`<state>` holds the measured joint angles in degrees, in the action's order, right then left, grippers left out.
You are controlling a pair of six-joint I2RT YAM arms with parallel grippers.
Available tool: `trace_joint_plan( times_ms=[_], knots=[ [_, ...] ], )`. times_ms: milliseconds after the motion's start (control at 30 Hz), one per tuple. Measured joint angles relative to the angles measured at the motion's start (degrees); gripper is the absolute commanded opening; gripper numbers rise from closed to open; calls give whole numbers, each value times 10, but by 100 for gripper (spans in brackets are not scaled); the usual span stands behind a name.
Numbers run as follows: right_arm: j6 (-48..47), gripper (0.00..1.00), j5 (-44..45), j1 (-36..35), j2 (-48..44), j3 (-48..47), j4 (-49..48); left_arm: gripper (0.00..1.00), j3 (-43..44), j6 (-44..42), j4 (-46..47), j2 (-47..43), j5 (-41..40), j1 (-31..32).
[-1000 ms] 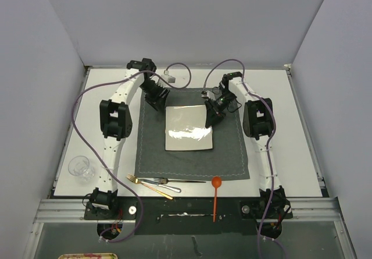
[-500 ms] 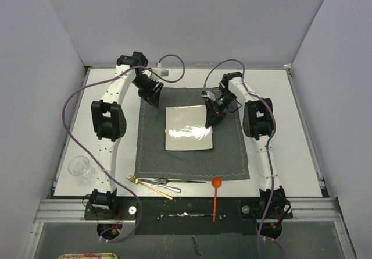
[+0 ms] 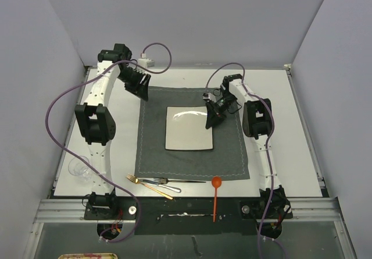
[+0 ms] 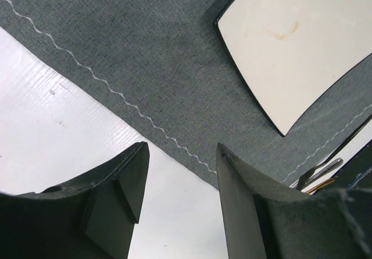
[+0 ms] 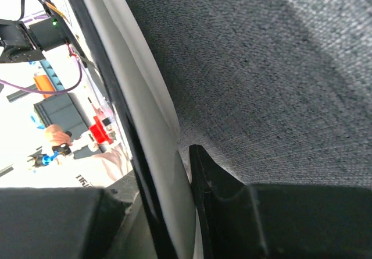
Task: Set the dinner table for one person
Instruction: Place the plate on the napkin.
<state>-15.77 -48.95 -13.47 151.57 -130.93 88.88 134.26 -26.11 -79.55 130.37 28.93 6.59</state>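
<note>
A square off-white plate (image 3: 186, 132) lies on the dark grey placemat (image 3: 154, 148) in the middle of the white dinner table (image 3: 290, 131). My right gripper (image 3: 210, 120) is shut on the plate's right rim near its far corner. In the right wrist view the plate's rim (image 5: 148, 131) runs between the fingers (image 5: 200, 177) of the right gripper (image 5: 183, 201), above the placemat (image 5: 261, 67). My left gripper (image 3: 138, 84) hangs open and empty over the placemat's far left corner. In its own view the left gripper (image 4: 181, 148) is above the table (image 4: 58, 125), with the plate (image 4: 296, 43) at the upper right.
Along the placemat's near edge lie a gold fork (image 3: 148, 185), silver cutlery (image 3: 174, 181) and a red spoon (image 3: 215, 194). A clear glass (image 3: 79, 167) stands at the near left of the table. Grey walls close in the back and sides.
My left arm has swung left and back, away from the plate's far left corner to the placemat's corner. The glare on the plate has shifted from its near side to its far side. The right gripper keeps its hold.
</note>
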Motion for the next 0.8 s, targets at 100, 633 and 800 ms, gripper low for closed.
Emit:
trace_joint_plan(
  times_ms=[100,633,800],
  knots=[
    [7,0,-6,2,8,0,3,48,-12,0,0,-2,0,-1],
    [14,28,0,4,11,0,0,48,-20,-2,-2,-2,0,-1],
    [18,35,17,3,10,-9,-2,48,-25,-6,-2,-2,0,-1]
  ],
)
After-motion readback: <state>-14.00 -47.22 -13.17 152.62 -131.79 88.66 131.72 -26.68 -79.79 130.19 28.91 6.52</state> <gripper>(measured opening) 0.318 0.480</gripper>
